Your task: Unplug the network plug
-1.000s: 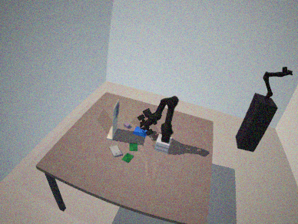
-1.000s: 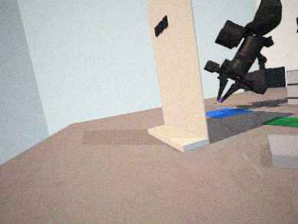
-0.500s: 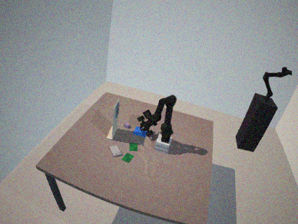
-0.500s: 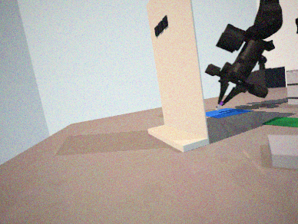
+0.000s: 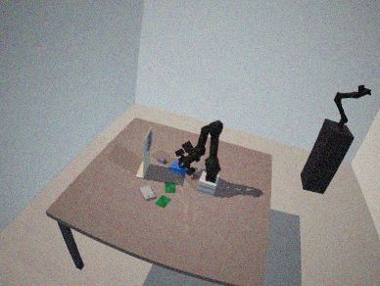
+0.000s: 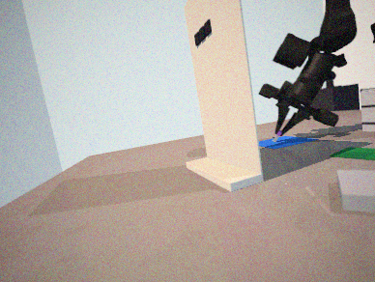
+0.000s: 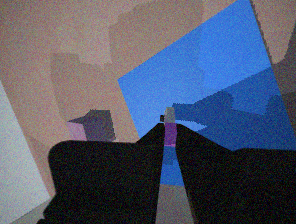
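Arm: one dark jointed arm on a pale base block near the middle of the table, bent over and reaching down to the left.
Gripper: closed on the plug, fingers nearly together and pointing steeply down toward the blue patch.
Plug: small purple-and-grey piece pinched at the fingertips; out of the socket, tip low over the blue square or just touching it; contact cannot be told.
Marked square: flat blue patch on the table, to the right of the panel; gripper shadow falls across its right part.
Panel: cream upright board on a flat foot, standing on the table left of the gripper.
Socket: dark rectangular opening high on the panel face, with no plug in it.
Small cube: purple-pink block on the table, just left of the fingers in the wrist view, off the blue patch.
Green tiles: two flat green pieces on the near side of the blue patch.
Grey block: pale flat piece beside the green tiles, on their left.
Dark cabinet: stands on the floor well to the right of the table, a second dark arm on top.
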